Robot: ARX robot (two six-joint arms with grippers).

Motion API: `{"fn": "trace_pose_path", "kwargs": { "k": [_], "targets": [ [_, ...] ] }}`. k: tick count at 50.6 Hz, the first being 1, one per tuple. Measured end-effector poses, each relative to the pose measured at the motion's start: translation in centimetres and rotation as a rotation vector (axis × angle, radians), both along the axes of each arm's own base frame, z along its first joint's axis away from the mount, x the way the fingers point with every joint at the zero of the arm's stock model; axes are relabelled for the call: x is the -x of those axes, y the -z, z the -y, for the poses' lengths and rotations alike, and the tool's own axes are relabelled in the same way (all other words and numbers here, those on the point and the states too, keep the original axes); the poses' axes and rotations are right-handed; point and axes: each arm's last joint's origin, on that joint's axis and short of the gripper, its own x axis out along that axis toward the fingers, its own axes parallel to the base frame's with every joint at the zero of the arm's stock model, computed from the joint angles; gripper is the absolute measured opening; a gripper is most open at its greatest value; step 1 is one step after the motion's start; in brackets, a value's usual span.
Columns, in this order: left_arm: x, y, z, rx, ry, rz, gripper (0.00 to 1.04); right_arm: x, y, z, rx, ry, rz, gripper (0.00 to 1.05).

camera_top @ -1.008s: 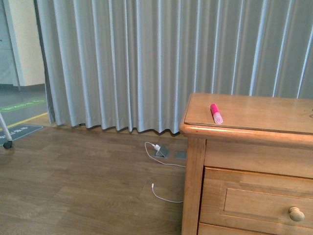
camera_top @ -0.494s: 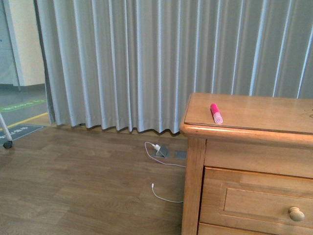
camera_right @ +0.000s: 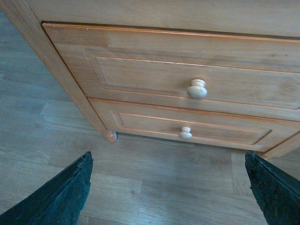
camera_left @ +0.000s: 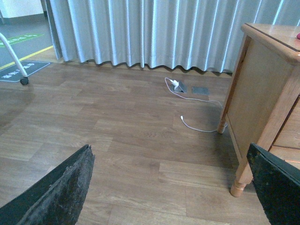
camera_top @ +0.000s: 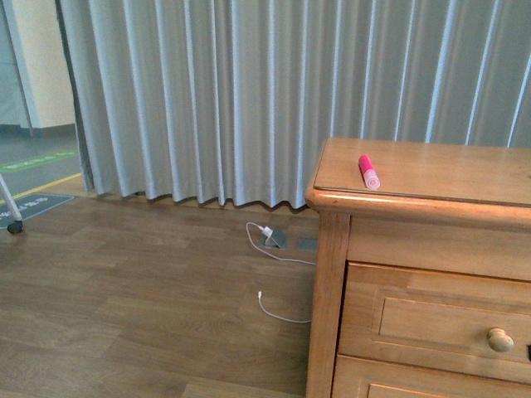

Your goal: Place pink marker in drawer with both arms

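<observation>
Nothing done yet: the short bright pink marker [camera_top: 368,172] lies on the chest top, approx 11 o'clock from the round pale knob [camera_top: 499,339] of the shut honey-coloured wooden drawer [camera_top: 440,327]. Left gripper [camera_left: 168,149] & right gripper [camera_right: 168,154] are both spread wide, empty. Left to do: open drawer, grab marker, drop it in. Front view shows marker but no arms; right wrist view shows lower drawer front [camera_right: 154,125] too.

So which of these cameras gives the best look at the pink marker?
The front view: the pink marker lies whole and unobstructed on top of the chest. The left wrist view catches only a pink sliver of it at the frame's edge; the right wrist view shows just the drawer fronts, no marker.
</observation>
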Motion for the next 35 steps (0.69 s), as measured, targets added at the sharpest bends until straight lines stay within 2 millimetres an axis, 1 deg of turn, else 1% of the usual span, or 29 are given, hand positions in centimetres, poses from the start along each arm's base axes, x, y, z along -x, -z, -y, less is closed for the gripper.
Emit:
{"fn": "trace_pose_path", "kwargs": {
  "k": [7,15,19,24,35],
  "targets": [
    [0.0,0.0,0.0,0.000,0.000,0.000,0.99,-3.0,1.0,-0.9,0.004,0.010,-0.017,0.96],
    [0.0,0.0,0.0,0.000,0.000,0.000,0.99,-6.0,2.4,-1.3,0.003,0.039,-0.025,0.96],
    [0.0,0.0,0.0,0.000,0.000,0.000,0.99,-7.8,3.3,-1.3,0.011,0.062,-0.015,0.96],
    [0.0,0.0,0.0,0.000,0.000,0.000,0.99,-9.3,4.0,-1.1,0.012,0.077,-0.005,0.96],
    [0.0,0.0,0.0,0.000,0.000,0.000,0.99,-11.6,5.6,-0.3,0.016,0.108,-0.022,0.96]
  ]
}}
